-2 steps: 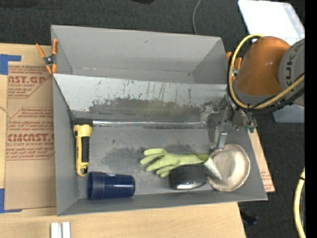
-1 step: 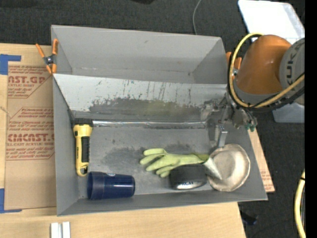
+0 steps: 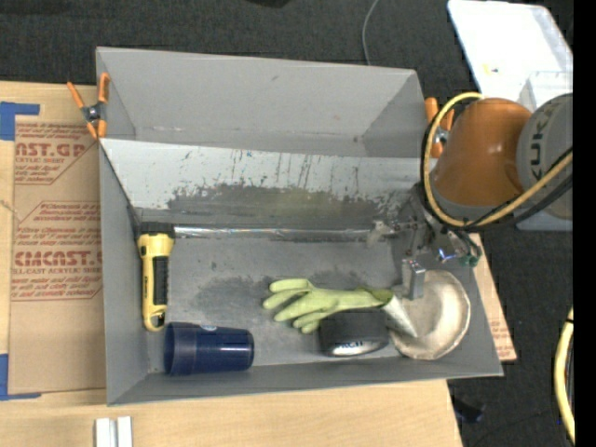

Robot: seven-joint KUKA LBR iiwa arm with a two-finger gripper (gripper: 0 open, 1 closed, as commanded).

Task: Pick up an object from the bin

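My gripper (image 3: 413, 276) hangs low at the bin's right side, under the arm's orange cover. It is just above the left rim of a pale, shell-like dish (image 3: 438, 319) that lies in the front right corner. The cuff end of a yellow-green rubber glove (image 3: 317, 303) reaches up to the gripper from the left. A black round puck with a white label (image 3: 352, 335) lies in front of the glove, touching the dish. I see nothing held in the gripper.
A dark blue cup (image 3: 209, 349) lies on its side in the front left corner. A yellow and black hand tool (image 3: 154, 280) lies along the left wall. The sloping back wall and middle floor of the bin are bare metal.
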